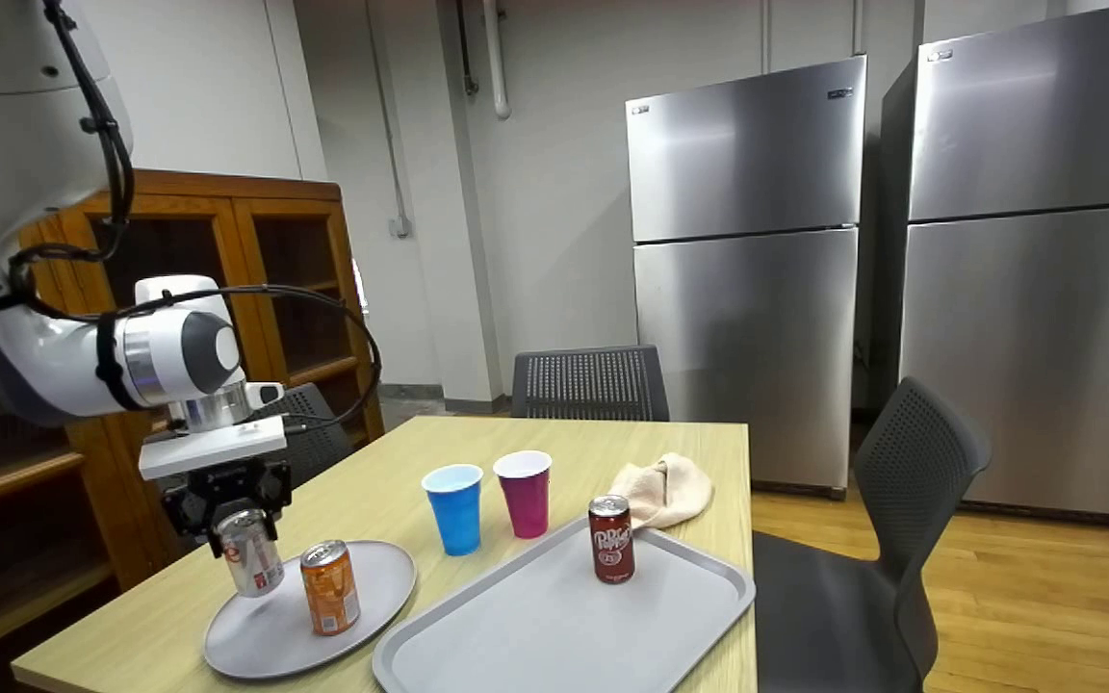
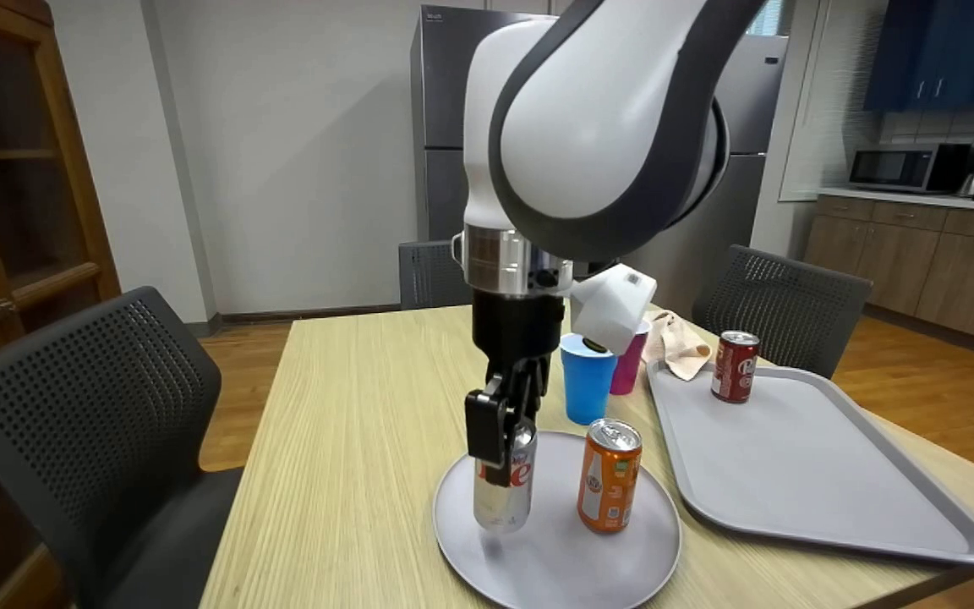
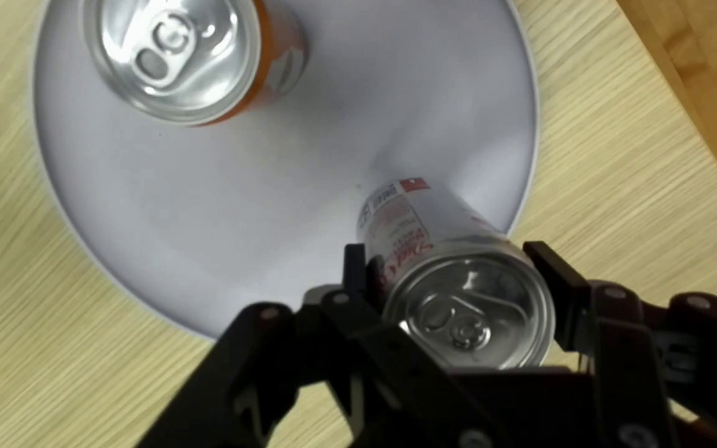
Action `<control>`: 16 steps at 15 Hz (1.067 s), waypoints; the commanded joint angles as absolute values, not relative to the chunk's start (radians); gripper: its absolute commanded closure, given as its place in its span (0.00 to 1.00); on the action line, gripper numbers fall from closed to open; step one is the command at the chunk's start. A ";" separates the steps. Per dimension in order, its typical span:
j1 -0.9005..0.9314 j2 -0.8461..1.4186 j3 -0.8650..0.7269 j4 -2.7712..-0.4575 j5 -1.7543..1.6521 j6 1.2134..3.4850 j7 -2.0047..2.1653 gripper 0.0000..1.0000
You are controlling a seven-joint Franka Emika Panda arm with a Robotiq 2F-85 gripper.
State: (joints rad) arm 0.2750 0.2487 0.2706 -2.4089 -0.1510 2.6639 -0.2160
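We see the black two-fingered gripper (image 3: 450, 264) clamped on a silver cylindrical metal can (image 2: 504, 506), tilted over the round grey plate (image 3: 209, 218); an orange cylindrical metal can (image 1: 331, 591) stands upright on the plate, apart from the silver one.

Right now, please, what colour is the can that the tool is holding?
The can is silver with red lettering, seen best in an exterior view.

a blue cup (image 1: 456, 515) and a magenta cup (image 1: 526, 496) stand upright side by side on the table (image 1: 362, 500) near a crumpled pale cloth (image 1: 670, 491). 3 dark chairs (image 1: 593, 385) stand around the table; beyond are 2 steel refrigerators (image 1: 747, 289), a wooden cabinet (image 1: 248, 260) and a microwave (image 2: 893, 167).
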 commanded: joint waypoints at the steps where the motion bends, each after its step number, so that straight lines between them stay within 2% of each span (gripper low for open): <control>1: 0.256 0.153 0.277 -2.421 -0.137 2.675 -0.219 0.61; 16: 0.168 0.000 0.161 -2.434 -0.133 2.705 -0.209 0.61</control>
State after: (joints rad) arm 0.1919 0.0494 0.1762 -2.4076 -0.1301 2.6951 -0.2178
